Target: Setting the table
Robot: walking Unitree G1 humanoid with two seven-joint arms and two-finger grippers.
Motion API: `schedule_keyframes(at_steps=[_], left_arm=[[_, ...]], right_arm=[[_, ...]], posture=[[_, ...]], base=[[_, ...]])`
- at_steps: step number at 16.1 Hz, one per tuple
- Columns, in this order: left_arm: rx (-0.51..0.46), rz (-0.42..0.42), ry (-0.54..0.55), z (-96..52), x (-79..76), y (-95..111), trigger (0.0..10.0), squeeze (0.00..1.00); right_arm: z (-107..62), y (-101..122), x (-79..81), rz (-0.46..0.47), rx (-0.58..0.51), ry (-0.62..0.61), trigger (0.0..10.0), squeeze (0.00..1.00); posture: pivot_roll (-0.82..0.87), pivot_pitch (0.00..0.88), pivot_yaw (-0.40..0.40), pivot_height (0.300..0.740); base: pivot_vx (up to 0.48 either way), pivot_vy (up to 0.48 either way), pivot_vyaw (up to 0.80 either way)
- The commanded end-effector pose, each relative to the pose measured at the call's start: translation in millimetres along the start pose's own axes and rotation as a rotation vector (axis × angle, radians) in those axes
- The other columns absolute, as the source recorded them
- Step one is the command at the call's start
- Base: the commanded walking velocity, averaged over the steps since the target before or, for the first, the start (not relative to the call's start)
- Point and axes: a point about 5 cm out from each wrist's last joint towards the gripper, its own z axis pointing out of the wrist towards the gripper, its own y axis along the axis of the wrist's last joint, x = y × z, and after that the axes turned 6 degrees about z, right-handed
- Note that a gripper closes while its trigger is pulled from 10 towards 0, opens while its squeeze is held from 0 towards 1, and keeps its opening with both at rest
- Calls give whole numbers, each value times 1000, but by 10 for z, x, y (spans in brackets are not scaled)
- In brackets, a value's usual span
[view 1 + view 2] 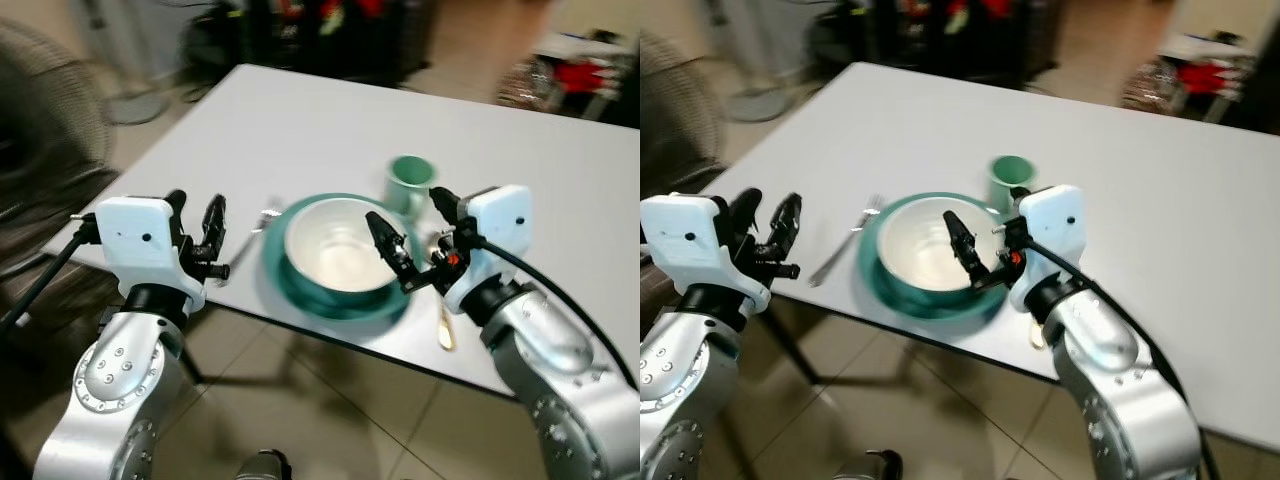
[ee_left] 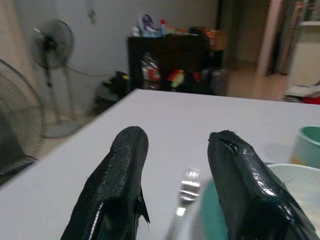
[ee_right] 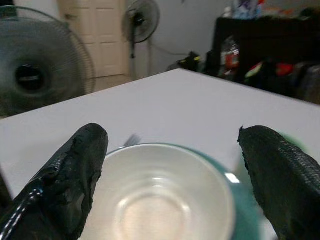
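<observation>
A white bowl (image 1: 340,255) sits on a teal plate (image 1: 300,292) near the front edge of the white table (image 1: 300,120). A green mug (image 1: 410,180) stands just behind the plate on the right. A fork (image 1: 262,218) lies left of the plate, and a gold spoon (image 1: 445,330) lies to its right, partly under my right wrist. My right gripper (image 1: 405,205) is open over the bowl's right rim, with nothing between its fingers. My left gripper (image 1: 197,207) is open and empty above the table's front left edge, beside the fork.
A floor fan (image 1: 50,130) stands close on the left, off the table corner. A dark cabinet (image 1: 320,30) with clutter lines the back wall. The far half of the table is bare. Tiled floor (image 1: 330,420) lies below the front edge.
</observation>
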Motion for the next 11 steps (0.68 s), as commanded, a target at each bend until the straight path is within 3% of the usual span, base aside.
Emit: schedule_keyframes(at_steps=[1, 2, 3, 8, 11], left_arm=[[15, 15, 3, -12, -6, -32, 10000, 0], [28, 52, -6, -31, -17, -51, 10000, 0], [97, 105, -86, -76, -68, -110, 10000, 0], [67, 63, -109, -82, -62, -82, 10000, 0], [75, 86, -119, -91, -58, -99, 10000, 0]], right_arm=[[-13, 13, 9, 10, -19, -3, 10000, 1000], [-23, -6, 8, 24, -15, -8, 10000, 1000], [-35, -25, 7, 17, -8, -12, 10000, 1000], [-25, -49, 12, 21, -19, -17, 10000, 1000], [-16, -81, 0, 59, -12, -39, 10000, 1000]], posture=[[-49, 46, 24, 740], [-50, 42, 27, 740], [-51, 39, 29, 740], [-50, 25, 26, 740], [-48, 19, 22, 740]], base=[[0, 0, 800], [0, 0, 800], [0, 0, 800], [0, 0, 800], [0, 0, 800]])
